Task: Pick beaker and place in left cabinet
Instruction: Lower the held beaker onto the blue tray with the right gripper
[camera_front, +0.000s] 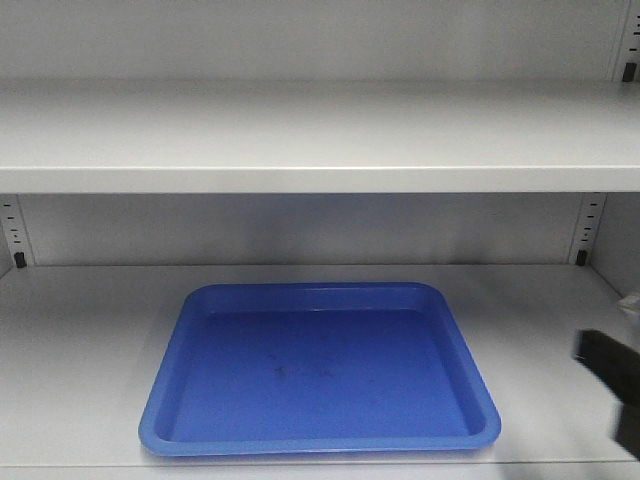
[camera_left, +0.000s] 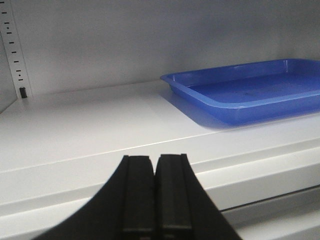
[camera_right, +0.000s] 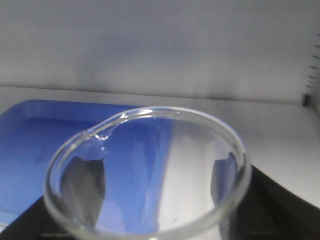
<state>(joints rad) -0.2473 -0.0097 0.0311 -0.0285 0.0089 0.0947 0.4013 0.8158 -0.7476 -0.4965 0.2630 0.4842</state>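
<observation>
In the right wrist view the clear glass beaker fills the lower frame, its spout pointing up-left. My right gripper is shut on the beaker, with one black finger on each side of the glass. It is held above the right part of the grey cabinet shelf, beside the blue tray. In the front view only a dark blurred part of the right arm shows at the right edge, and the beaker is not clearly seen. My left gripper is shut and empty, low at the shelf's front edge.
The blue tray lies in the middle of the lower shelf and is empty; it also shows in the left wrist view. An upper shelf spans above it. Slotted uprights stand at the back corners.
</observation>
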